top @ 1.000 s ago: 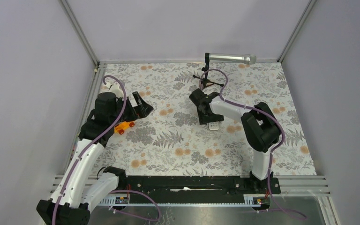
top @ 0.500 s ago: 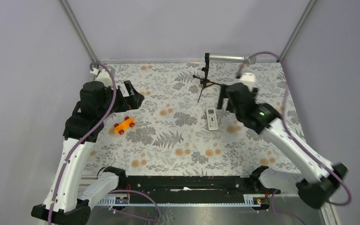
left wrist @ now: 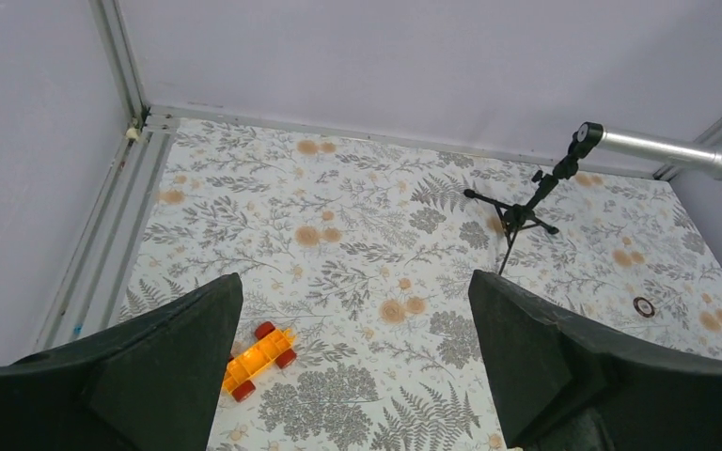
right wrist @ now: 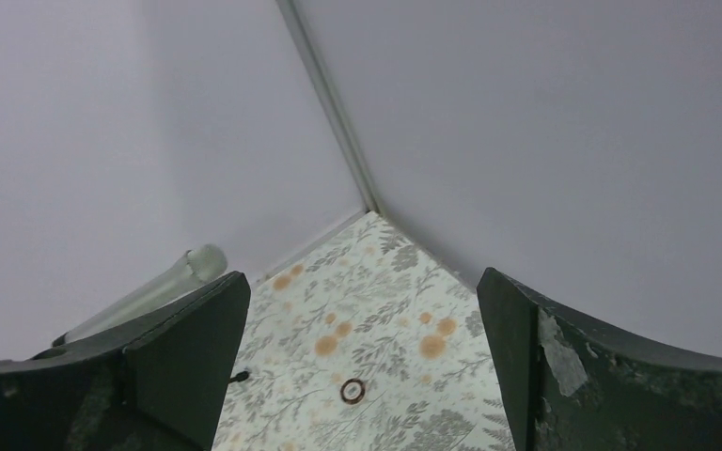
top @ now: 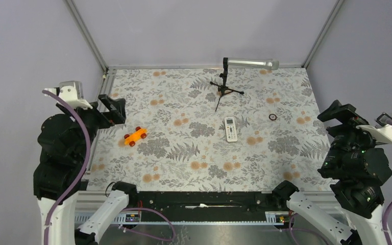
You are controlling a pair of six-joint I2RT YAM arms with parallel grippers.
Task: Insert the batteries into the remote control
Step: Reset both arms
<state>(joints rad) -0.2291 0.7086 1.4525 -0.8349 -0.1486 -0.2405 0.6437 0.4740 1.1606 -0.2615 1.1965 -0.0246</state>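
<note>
Loading looked finished: the small white oblong remote control (top: 230,128) lay face-up, no batteries visible; left gripper (left wrist: 355,310) and right gripper (right wrist: 362,301) hung open, empty. Next, a check.

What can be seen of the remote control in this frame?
The remote control is a small white oblong handset, plastic by its look, lying flat and face up on the floral table cover near mid-table, its long axis running roughly near to far. A small darker display sits at its far end; the buttons below are too small to read. Nothing touches it.
</note>
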